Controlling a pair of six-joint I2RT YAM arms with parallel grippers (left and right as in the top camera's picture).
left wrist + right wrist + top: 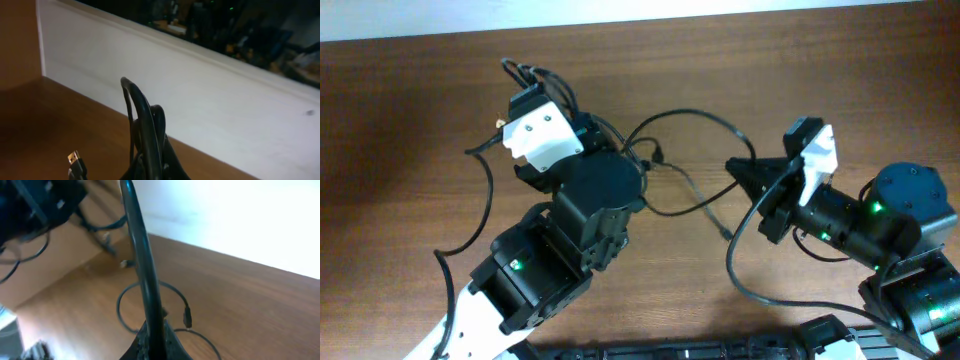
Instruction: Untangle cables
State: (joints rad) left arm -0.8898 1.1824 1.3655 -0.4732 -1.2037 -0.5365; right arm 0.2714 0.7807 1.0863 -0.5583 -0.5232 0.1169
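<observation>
Thin black cables (695, 113) lie spread over the middle of a brown wooden table (410, 100), running between the two arms. In the overhead view one strand arcs from beside the left arm across to the right gripper (738, 168), a second trails from the centre toward the near edge, a third curves down from the right gripper toward the base of the right arm, and another runs along the outer side of the left arm. The left gripper (520, 85) points toward the far edge of the table. In the left wrist view its jaws are closed on a bunch of the cables (145, 115), which rises from the fingers in a tight arch. A metal-tipped plug (74, 159) hangs just to one side, and a white wall (225, 100) stands behind. In the right wrist view the right gripper (155, 347) has its jaws pressed together on a single cable (142, 255) that curves slackly away from it. Beyond it loose loops lie flat on the table, one ending in a small connector (187, 316).
</observation>
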